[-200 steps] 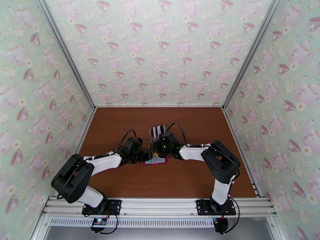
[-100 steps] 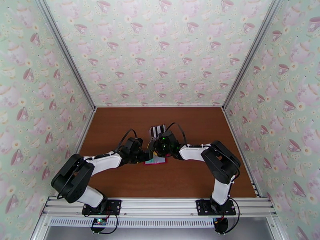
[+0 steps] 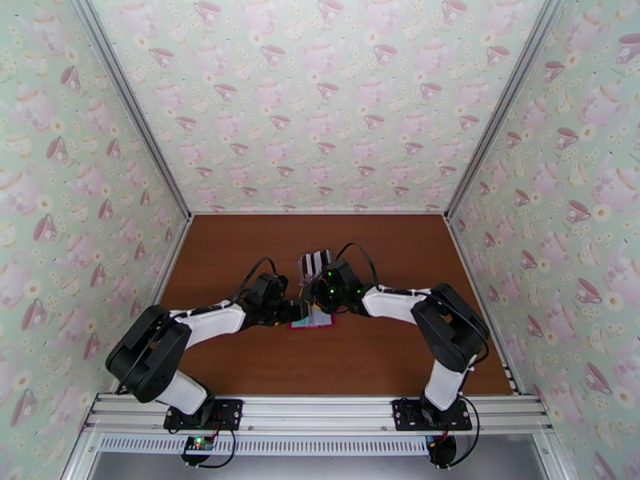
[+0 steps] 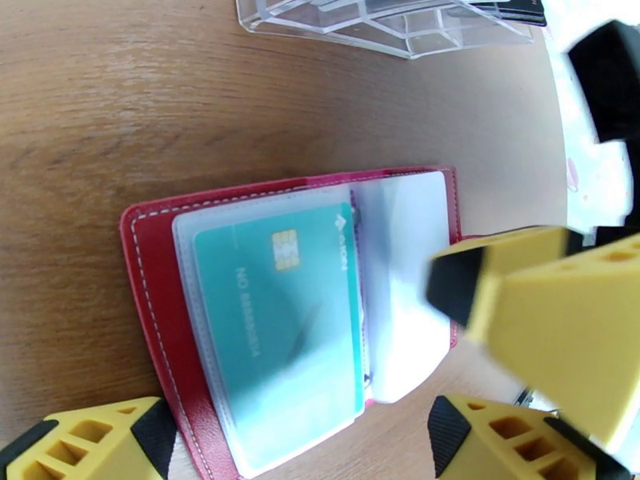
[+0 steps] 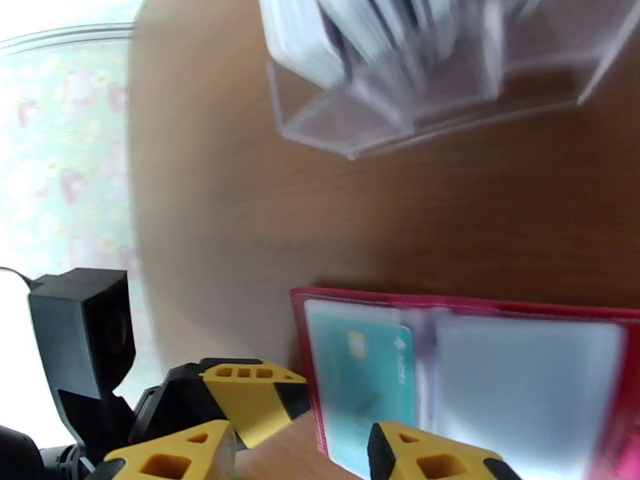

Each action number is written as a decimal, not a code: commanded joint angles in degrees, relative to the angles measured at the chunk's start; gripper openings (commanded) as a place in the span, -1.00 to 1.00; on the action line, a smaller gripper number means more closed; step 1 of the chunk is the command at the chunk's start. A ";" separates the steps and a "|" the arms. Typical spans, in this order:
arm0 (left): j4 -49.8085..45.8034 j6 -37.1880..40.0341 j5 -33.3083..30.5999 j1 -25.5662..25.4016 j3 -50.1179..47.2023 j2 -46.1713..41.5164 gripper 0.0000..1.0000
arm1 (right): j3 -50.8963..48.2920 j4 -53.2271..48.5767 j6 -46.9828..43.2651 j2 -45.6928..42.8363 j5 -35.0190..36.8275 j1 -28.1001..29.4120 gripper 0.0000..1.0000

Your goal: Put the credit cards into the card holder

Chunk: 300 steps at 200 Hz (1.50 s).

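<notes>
- Card holder (image 3: pixel 313 322): seen from above, mostly covered, and its pockets are too small to tell. In the right wrist view it is blurred, with the lower and right parts out of frame.
- Teal card (image 4: pixel 272 314): the small print is too soft to read.
- Clear rack (image 4: pixel 376 26): cut off by the top edge.
- Right gripper (image 4: pixel 520 314): a blurred yellow mass that hides the holder's right rim.
</notes>
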 commanded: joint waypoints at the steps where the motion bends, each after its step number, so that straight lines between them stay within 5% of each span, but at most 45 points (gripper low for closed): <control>1: 1.87 0.89 0.70 -1.92 -0.84 5.73 0.80 | 5.61 -16.11 -10.25 -2.15 8.10 -0.38 0.00; 123: -1.57 2.68 -0.88 -1.30 1.98 6.73 0.84 | 11.27 -22.59 -15.46 5.12 11.97 -1.30 0.00; 300: 0.16 5.07 0.29 -0.85 1.23 8.55 0.89 | 8.28 -18.37 -12.99 7.22 9.79 -1.07 0.00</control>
